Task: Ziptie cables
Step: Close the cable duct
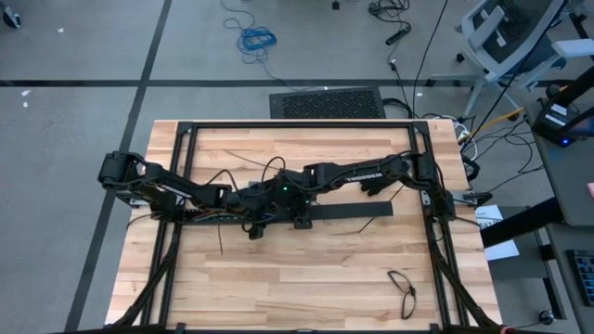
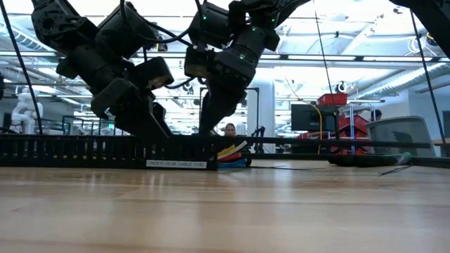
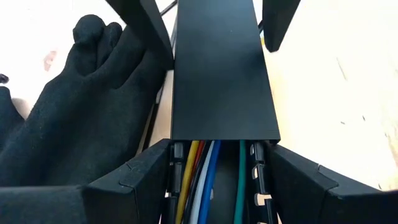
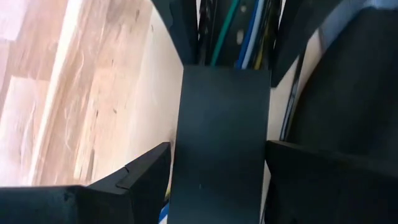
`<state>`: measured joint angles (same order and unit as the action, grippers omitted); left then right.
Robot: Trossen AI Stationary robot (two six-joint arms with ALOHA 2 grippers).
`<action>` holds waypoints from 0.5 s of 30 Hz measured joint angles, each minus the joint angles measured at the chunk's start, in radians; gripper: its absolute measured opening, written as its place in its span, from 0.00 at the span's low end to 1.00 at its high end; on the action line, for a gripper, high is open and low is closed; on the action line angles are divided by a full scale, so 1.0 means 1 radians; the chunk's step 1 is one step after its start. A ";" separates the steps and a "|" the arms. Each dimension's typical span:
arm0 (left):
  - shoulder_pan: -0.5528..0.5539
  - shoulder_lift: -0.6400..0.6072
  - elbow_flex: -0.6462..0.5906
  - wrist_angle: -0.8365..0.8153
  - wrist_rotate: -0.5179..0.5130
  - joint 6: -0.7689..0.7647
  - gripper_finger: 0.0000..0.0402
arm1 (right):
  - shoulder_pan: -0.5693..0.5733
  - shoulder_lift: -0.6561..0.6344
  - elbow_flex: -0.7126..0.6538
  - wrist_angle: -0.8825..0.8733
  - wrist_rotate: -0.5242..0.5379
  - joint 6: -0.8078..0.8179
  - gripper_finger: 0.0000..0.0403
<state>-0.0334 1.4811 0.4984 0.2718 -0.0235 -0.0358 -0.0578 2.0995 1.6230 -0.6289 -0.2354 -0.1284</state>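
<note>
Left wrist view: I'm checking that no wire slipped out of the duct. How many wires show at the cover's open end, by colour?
Yellow wire: 1
Red wire: 1
Black wire: 1
White wire: 1
Blue wire: 1
Green wire: 1
Total: 6, all emerging from under the black cover.

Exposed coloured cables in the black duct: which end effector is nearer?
Left. The left end effector straddles the duct where the cables emerge; the right end effector straddles the lid farther along.

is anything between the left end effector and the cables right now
Yes. A flat black cover lies over the slotted tray, hiding most of the cables. They show only at its open end, between the left end effector's fingers. The right end effector straddles the same cover.
</note>
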 joint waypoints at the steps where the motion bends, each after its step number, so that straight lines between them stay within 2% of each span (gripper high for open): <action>1: 0.000 0.000 0.000 0.000 0.000 0.000 0.59 | 0.000 0.000 0.000 0.012 -0.002 0.000 0.64; 15: 0.000 0.000 0.001 -0.003 0.000 -0.004 0.59 | 0.001 0.000 0.000 -0.006 -0.002 0.010 0.64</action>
<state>-0.0334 1.4815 0.4992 0.2684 -0.0231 -0.0395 -0.0570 2.0995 1.6230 -0.6347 -0.2379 -0.1186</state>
